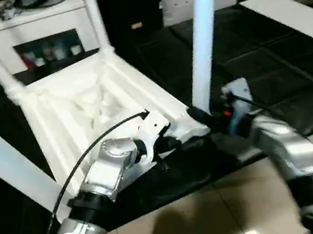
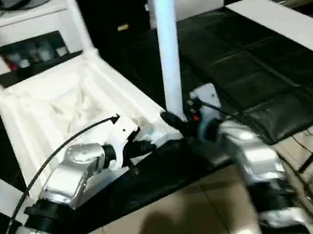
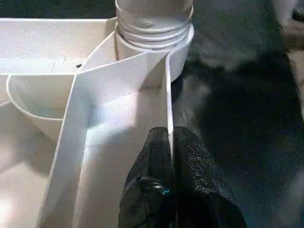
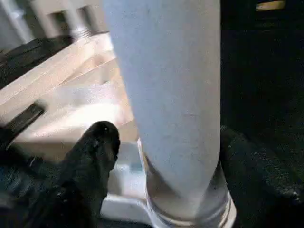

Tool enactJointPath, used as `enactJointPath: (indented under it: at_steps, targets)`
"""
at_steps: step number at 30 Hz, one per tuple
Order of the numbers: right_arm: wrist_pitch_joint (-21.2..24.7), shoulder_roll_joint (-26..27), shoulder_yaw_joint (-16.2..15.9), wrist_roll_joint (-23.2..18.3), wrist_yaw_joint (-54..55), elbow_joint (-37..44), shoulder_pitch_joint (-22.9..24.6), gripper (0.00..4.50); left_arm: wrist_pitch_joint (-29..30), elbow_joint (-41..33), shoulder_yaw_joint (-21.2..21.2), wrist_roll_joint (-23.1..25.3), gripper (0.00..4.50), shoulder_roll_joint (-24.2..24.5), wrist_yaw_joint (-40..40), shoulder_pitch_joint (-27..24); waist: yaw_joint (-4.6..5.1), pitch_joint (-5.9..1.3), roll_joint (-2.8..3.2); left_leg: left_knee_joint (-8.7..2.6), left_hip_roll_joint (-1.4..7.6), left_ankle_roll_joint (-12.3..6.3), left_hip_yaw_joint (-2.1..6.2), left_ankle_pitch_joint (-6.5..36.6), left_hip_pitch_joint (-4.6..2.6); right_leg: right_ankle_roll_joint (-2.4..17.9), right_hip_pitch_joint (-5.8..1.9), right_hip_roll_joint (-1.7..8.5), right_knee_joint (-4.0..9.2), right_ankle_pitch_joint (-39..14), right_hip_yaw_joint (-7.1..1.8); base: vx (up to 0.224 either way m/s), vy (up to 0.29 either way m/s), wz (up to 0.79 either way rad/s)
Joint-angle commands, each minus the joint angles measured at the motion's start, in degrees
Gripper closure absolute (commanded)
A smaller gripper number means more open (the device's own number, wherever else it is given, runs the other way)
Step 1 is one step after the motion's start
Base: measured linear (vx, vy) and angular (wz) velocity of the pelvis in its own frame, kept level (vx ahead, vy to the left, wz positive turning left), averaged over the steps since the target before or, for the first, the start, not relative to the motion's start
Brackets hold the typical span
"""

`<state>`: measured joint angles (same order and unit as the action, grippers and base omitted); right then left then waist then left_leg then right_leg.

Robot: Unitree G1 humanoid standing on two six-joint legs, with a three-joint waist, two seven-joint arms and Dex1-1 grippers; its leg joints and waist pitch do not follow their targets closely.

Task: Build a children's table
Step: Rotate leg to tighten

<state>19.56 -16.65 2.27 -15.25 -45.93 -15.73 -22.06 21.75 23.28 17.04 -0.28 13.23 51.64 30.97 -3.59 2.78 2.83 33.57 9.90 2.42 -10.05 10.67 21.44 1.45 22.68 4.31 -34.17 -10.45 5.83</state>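
Between right jaws — table leg (image 4: 171, 109)

The white plastic table top (image 1: 92, 107) lies upside down, its ribbed underside facing up. Four long tapered white legs rise from its round corner sockets. The near right leg (image 1: 201, 43) stands upright, its threaded base seated in its corner socket (image 3: 154, 45).

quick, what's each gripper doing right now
left gripper: shut on the thin edge wall of the white plastic table top.
right gripper: open, fingers either side of the white tapered round leg, not touching.
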Motion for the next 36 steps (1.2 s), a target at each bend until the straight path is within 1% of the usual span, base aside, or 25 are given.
enactJointPath:
  at_steps: [1, 2, 4, 5, 6, 7, 8, 9, 11, 13, 14, 15, 18, 19, 20, 23, 24, 26, 27, 29, 30, 31, 32, 35, 36]
  targets:
    - [-1.4, -2.4, -0.3, -1.2, -5.4, 1.9, 0.4, 0.74, -4.1, -0.7, 1.1, -0.1, 4.50, 2.1, 4.8, -0.7, -0.42, -3.75, -0.42, -3.22, 3.30, -5.65, 1.25, 8.7, -0.28, 11.3, -3.52, 4.86, 4.41, -10.5, -3.36, 0.000, 0.000, 0.00]
    - [-1.8, -3.4, -0.3, -1.1, -6.4, 1.9, 0.5, 0.61, -5.1, -0.8, 1.4, -0.1, 4.50, 2.8, 6.0, -0.9, -0.58, -3.70, -0.39, -3.27, 3.34, -5.44, 1.29, 9.0, -0.33, 10.9, -3.47, 4.87, 4.54, -11.9, -3.33, 0.000, 0.000, 0.00]
    - [-2.5, -5.2, -0.6, -0.8, -8.8, 1.9, 0.7, 0.61, -6.0, -0.5, 2.4, 0.2, 4.50, 4.1, 7.8, -1.0, -0.73, -3.66, -0.27, -3.29, 3.42, -5.01, 1.21, 9.3, -0.53, 10.6, -3.26, 4.81, 4.62, -12.9, -3.37, 0.000, 0.000, 0.00]
    - [-3.6, -7.9, -1.4, -0.5, -12.6, 1.9, 1.1, 0.61, -7.9, -0.2, 4.2, 0.9, 4.50, 6.2, 11.0, -1.1, -0.95, -3.63, -0.38, -3.31, 3.44, -4.90, 1.22, 9.8, -0.58, 10.5, -3.23, 4.81, 4.65, -13.8, -3.33, 0.000, 0.000, 0.00]
    - [-4.3, -9.6, -1.9, -0.8, -15.7, 1.9, 1.3, 0.61, -9.1, 0.0, 5.3, 1.3, 4.50, 7.4, 13.0, -1.2, -1.24, -3.62, -0.26, -3.36, 3.60, -4.80, 1.23, 9.8, -0.63, 10.4, -3.18, 4.80, 4.59, -14.0, -3.39, 0.000, 0.000, 0.00]
    - [-4.3, -9.6, -1.9, -0.8, -15.7, 1.9, 1.3, 0.61, -9.1, 0.0, 5.3, 1.3, 4.50, 7.4, 13.0, -1.2, -1.42, -3.68, -0.26, -3.30, 3.58, -4.85, 1.22, 10.0, -0.70, 10.4, -3.19, 4.78, 4.57, -14.0, -3.36, 0.000, 0.000, 0.00]
    - [-4.9, -12.2, -3.1, -1.7, -20.8, 2.1, 1.6, 0.61, -11.2, 0.2, 6.9, 1.7, 4.50, 9.1, 16.5, -1.3, -1.75, -3.71, -0.24, -3.27, 3.69, -4.89, 1.14, 9.9, -0.87, 10.5, -3.02, 4.77, 4.51, -13.4, -3.44, 0.000, 0.000, 0.00]
    - [-4.9, -12.2, -3.1, -1.7, -20.8, 2.1, 1.6, 0.61, -11.2, 0.2, 6.9, 1.7, 4.50, 9.1, 16.5, -1.3, -1.87, -3.73, -0.25, -3.22, 3.64, -5.06, 1.13, 10.0, -0.84, 10.7, -3.08, 4.72, 4.47, -13.2, -3.39, 0.000, 0.000, 0.00]
    - [-4.6, -14.3, -4.7, -2.7, -26.0, 2.6, 1.5, 0.88, -13.4, 0.0, 8.6, 1.9, 4.50, 10.8, 20.6, -1.2, -2.13, -3.75, -0.35, -3.23, 3.74, -5.25, 1.13, 9.5, -0.66, 11.2, -3.19, 4.83, 4.23, -12.2, -3.40, 0.000, 0.000, 0.00]
    - [-4.0, -15.3, -5.6, -3.4, -29.1, 2.8, 1.2, 0.95, -14.5, 0.0, 9.4, 2.0, 4.50, 11.5, 22.9, -1.1, -2.52, -3.78, -0.30, -3.13, 3.73, -5.70, 1.11, 9.2, -0.65, 11.4, -3.21, 4.88, 4.22, -12.2, -3.37, 0.000, 0.000, 0.00]
    - [-3.8, -15.6, -6.1, -3.5, -30.0, 2.9, 1.1, 0.98, -14.9, -0.1, 9.6, 1.9, 4.50, 11.7, 23.6, -1.0, -2.52, -3.78, -0.30, -3.13, 3.73, -5.70, 1.11, 9.2, -0.65, 11.4, -3.21, 4.88, 4.22, -12.2, -3.37, 0.000, 0.000, 0.00]
    - [-3.7, -15.9, -7.1, -3.5, -31.7, 2.9, 0.8, 1.16, -15.5, -0.3, 10.1, 1.9, 4.50, 11.9, 25.0, -0.6, -2.88, -3.84, -0.45, -3.11, 3.88, -5.67, 1.08, 8.9, -0.80, 11.6, -3.08, 4.90, 4.17, -12.2, -3.41, 0.000, 0.000, 0.00]
    - [-3.9, -16.2, -8.7, -3.1, -33.9, 2.5, 0.0, 1.40, -16.5, -0.4, 11.1, 1.7, 4.50, 12.2, 26.8, 0.0, -3.31, -3.81, -0.32, -3.16, 3.98, -5.28, 1.09, 9.3, -0.96, 11.9, -2.91, 4.92, 4.13, -12.7, -3.44, 0.000, 0.000, 0.00]
    - [-4.0, -16.1, -9.2, -2.9, -34.4, 2.4, -0.2, 1.47, -16.7, -0.5, 11.3, 1.7, 4.50, 12.3, 27.3, 0.2, -3.49, -3.82, -0.33, -3.21, 3.98, -4.90, 1.14, 9.9, -1.02, 11.8, -2.95, 4.97, 4.16, -13.5, -3.40, 0.000, 0.000, 0.00]
    - [-4.1, -16.1, -9.8, -2.8, -35.2, 2.2, -0.5, 1.59, -17.1, -0.5, 11.6, 1.7, 4.50, 12.2, 27.6, 0.5, -3.58, -3.80, -0.53, -3.28, 4.03, -4.67, 1.12, 10.1, -1.04, 11.6, -2.95, 4.98, 4.19, -14.0, -3.46, 0.000, 0.000, 0.00]
    - [-4.2, -16.0, -10.2, -2.8, -35.7, 2.1, -0.6, 1.86, -17.3, -0.5, 11.8, 1.7, 4.50, 12.2, 27.9, 0.7, -4.05, -3.85, -0.46, -3.25, 4.08, -4.30, 1.14, 9.7, -1.12, 11.4, -2.91, 5.08, 4.15, -14.0, -3.57, 0.000, 0.000, 0.00]
    - [-3.6, -16.1, -11.0, -2.9, -37.0, 2.1, -0.8, 1.90, -17.6, -0.3, 11.9, 1.8, 4.50, 12.0, 28.1, 0.9, -4.10, -3.85, -0.73, -3.25, 4.07, -4.27, 1.10, 9.8, -1.14, 11.4, -2.90, 5.07, 4.12, -14.0, -3.55, 0.000, 0.000, 0.00]
    - [-2.5, -16.5, -12.3, -3.1, -38.8, 2.1, -1.0, 2.14, -18.1, 0.4, 11.9, 2.1, 4.50, 11.6, 28.4, 1.4, -4.27, -3.84, -0.65, -3.23, 3.96, -4.28, 1.12, 9.8, -1.06, 11.1, -3.03, 5.09, 4.15, -14.6, -3.53, 0.000, 0.000, 0.00]
    - [-2.4, -16.5, -12.4, -3.1, -38.9, 2.1, -1.0, 2.14, -18.2, 0.5, 11.9, 2.1, 4.50, 11.6, 28.4, 1.4, -4.34, -3.90, -0.64, -3.23, 3.99, -4.30, 1.17, 9.3, -1.04, 11.0, -3.08, 5.12, 4.09, -14.2, -3.52, 0.000, 0.000, 0.00]
    - [-1.8, -16.7, -12.8, -3.3, -39.6, 2.1, -1.0, 2.35, -18.4, 0.9, 11.8, 2.1, 4.50, 11.6, 28.6, 1.5, -4.32, -3.89, -0.69, -3.22, 3.94, -4.44, 1.16, 9.0, -1.03, 11.0, -3.08, 5.04, 4.08, -13.9, -3.50, 0.000, 0.000, 0.00]
    - [-1.6, -16.9, -13.0, -3.4, -40.0, 2.0, -1.0, 2.44, -18.5, 1.3, 11.7, 2.0, 4.50, 11.7, 28.7, 1.5, -4.40, -3.96, -0.48, -3.14, 3.99, -4.39, 1.17, 8.9, -1.02, 11.1, -3.06, 5.14, 4.02, -13.8, -3.54, 0.000, 0.000, 0.00]
    - [-1.5, -17.0, -13.1, -3.6, -40.2, 2.0, -0.9, 2.49, -18.4, 1.4, 11.6, 1.9, 4.50, 11.8, 28.7, 1.5, -4.42, -3.98, -0.59, -3.13, 3.97, -4.42, 1.15, 8.8, -0.99, 11.0, -3.11, 5.16, 4.07, -13.7, -3.52, 0.000, 0.000, 0.00]
    - [-1.2, -17.1, -12.9, -4.0, -40.3, 2.2, -0.7, 2.52, -17.9, 1.4, 11.3, 1.6, 4.50, 12.0, 28.5, 1.2, -4.48, -3.99, -0.41, -3.13, 3.98, -4.38, 1.20, 8.7, -0.98, 11.1, -3.10, 5.13, 3.99, -13.4, -3.49, 0.000, 0.000, 0.00]
    - [-0.7, -16.9, -12.6, -4.7, -40.2, 2.6, -0.3, 2.56, -17.0, 1.3, 11.0, 1.2, 4.50, 12.1, 28.2, 0.9, -4.44, -3.99, -0.47, -3.16, 3.95, -4.29, 1.21, 9.0, -0.98, 11.2, -3.16, 5.07, 4.02, -13.3, -3.44, 0.000, 0.000, 0.00]
    - [0.3, -16.1, -12.0, -5.4, -38.6, 3.6, 0.3, 2.56, -14.5, 0.9, 10.2, 0.7, 4.50, 11.7, 26.6, 0.6, -4.42, -3.96, -0.50, -3.17, 3.95, -4.15, 1.17, 9.2, -1.01, 11.2, -3.13, 5.07, 4.04, -13.7, -3.44, 0.000, 0.000, 0.00]
